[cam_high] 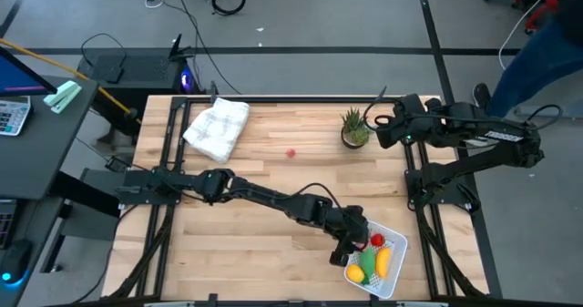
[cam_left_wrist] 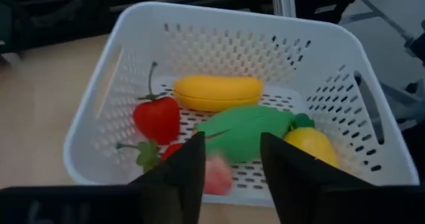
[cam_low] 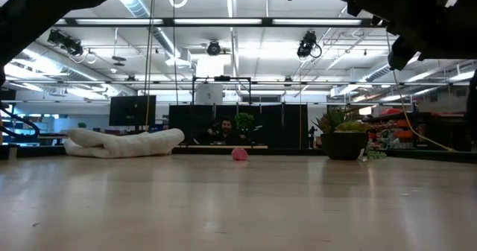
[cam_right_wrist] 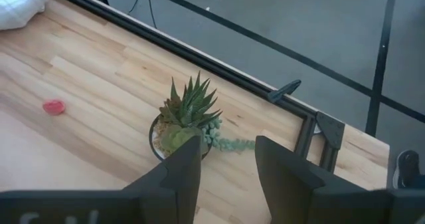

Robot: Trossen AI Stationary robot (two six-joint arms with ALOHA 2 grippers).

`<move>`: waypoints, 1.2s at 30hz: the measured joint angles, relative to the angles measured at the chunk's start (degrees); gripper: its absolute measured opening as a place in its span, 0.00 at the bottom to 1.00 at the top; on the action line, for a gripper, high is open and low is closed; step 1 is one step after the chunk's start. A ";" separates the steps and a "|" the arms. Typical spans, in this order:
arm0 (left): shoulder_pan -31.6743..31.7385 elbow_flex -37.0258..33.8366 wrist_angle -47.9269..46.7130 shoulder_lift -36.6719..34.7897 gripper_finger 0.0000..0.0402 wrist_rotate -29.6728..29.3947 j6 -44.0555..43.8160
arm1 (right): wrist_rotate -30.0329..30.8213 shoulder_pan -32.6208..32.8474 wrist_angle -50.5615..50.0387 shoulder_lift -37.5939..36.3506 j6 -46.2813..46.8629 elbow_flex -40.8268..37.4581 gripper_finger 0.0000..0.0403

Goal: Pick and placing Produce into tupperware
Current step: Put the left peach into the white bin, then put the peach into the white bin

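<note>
The white perforated tupperware [cam_high: 393, 239] sits at the table's near right corner. In the left wrist view its wall [cam_left_wrist: 99, 117] encloses a red strawberry [cam_left_wrist: 158, 117], a yellow oblong piece [cam_left_wrist: 218, 92], a green piece [cam_left_wrist: 242, 127], a yellow round piece [cam_left_wrist: 312, 144] and a second red piece [cam_left_wrist: 171, 151]. My left gripper [cam_left_wrist: 232, 137] [cam_high: 346, 245] hovers open over the container's left rim, with a blurred pink-red piece [cam_left_wrist: 216, 177] between its fingers. Another small red piece [cam_high: 291, 152] [cam_low: 239, 153] lies alone on the table's far middle. My right gripper [cam_right_wrist: 227, 141] [cam_high: 383, 129] waits open by the far right edge. My left gripper stands open from above with the blurred pink-red piece [cam_left_wrist: 218, 176] close beside one finger [cam_left_wrist: 189, 167]. I cannot tell whether the finger touches it.
A small spiky potted plant [cam_high: 354, 129] [cam_right_wrist: 186, 117] stands just in front of my right gripper. A white checked cloth [cam_high: 217, 127] [cam_low: 123, 141] lies bunched at the far left. Bare wooden table lies between them. A person [cam_high: 537, 56] stands beyond the far right corner.
</note>
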 joint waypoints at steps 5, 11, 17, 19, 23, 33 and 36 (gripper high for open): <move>-0.03 0.00 -0.54 -0.08 0.47 0.07 -0.42 | -0.81 0.00 0.00 0.00 0.11 0.00 0.38; 2.38 0.37 -11.67 -4.78 0.53 -3.47 -0.32 | -2.68 0.98 0.49 0.02 -2.26 0.00 0.38; 7.12 0.36 -27.05 -13.36 0.53 -6.96 -1.84 | -4.12 2.91 8.87 0.67 -7.80 0.00 0.38; 8.79 0.42 -30.49 -16.35 0.52 -6.96 -2.01 | -6.57 2.94 14.84 1.50 -10.30 0.00 0.38; 11.95 0.50 -37.51 -22.01 0.49 -6.96 -1.98 | -11.99 2.95 27.13 5.04 -14.56 0.00 0.37; 19.23 0.47 -61.81 -33.40 0.43 -8.43 -3.89 | -16.61 1.68 34.34 21.94 -19.10 0.00 0.37; 20.60 0.39 -67.73 -35.93 0.42 -11.18 -3.94 | -18.93 0.33 39.58 27.41 -18.99 0.00 0.37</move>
